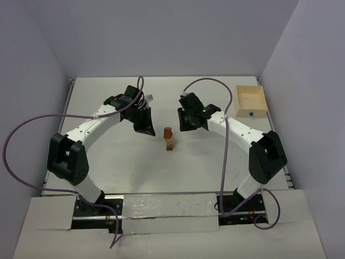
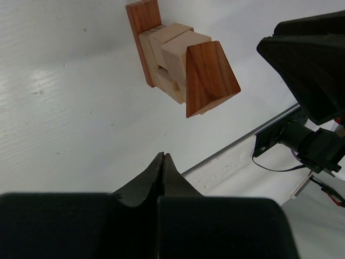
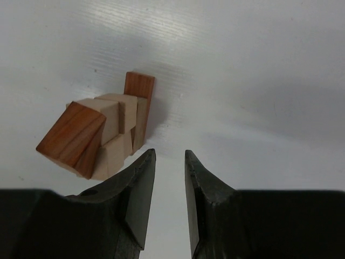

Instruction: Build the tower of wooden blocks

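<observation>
wood block tower; box well apart

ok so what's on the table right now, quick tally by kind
robot arms: 2, left arm and right arm
tower of blocks: 1
open box: 1
small blue thing on the box's front side: 1
total: 5

I've got the wood block tower standing upright mid-table: a reddish-brown bar flat at the base, tan blocks stacked on it, and a reddish-brown wedge capping the top.
</observation>
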Motion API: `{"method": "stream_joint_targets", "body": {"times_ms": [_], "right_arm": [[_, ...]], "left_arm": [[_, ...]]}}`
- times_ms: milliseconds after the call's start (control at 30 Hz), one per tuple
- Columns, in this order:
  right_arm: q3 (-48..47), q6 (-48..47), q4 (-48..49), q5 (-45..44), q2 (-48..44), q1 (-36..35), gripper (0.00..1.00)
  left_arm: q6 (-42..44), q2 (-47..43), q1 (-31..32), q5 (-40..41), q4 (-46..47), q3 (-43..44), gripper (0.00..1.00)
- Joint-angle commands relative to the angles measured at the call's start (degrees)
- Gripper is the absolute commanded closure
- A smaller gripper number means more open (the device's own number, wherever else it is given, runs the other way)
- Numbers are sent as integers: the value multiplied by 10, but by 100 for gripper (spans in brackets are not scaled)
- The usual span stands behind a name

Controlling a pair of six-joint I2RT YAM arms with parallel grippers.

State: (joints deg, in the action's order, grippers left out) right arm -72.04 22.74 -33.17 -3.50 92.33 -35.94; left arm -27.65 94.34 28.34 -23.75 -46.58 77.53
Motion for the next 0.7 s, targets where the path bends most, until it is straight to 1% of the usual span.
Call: {"method": "stream_joint_targets", "body": {"times_ms": [0,100,233,400,433,467,567,633,667], "right_arm": [[-22,-25,-5,-14,9,-1,65],[-15,-25,-6,-14,7,-1,65],[-14,-20,0,-9,0,-2,64],[-13,-23,4,-10,0,-4,57],[-14,-23,4,-9,2,-4,55],[-17,-23,3,-7,4,-4,55],[-19,-22,4,-6,6,-5,54],[-18,-22,6,-6,7,-5,53],[-18,-22,6,-6,7,-5,53]], "left_arm": [[28,10,-1,29,-23,52,99],[54,35,-1,44,-52,72,100],[51,45,-1,54,-52,68,100],[38,47,5,51,-32,50,88],[35,50,8,50,-30,52,84],[36,53,13,50,-29,54,80],[37,58,19,49,-30,63,74],[41,68,28,46,-33,70,67],[42,70,30,45,-34,72,66]]}}
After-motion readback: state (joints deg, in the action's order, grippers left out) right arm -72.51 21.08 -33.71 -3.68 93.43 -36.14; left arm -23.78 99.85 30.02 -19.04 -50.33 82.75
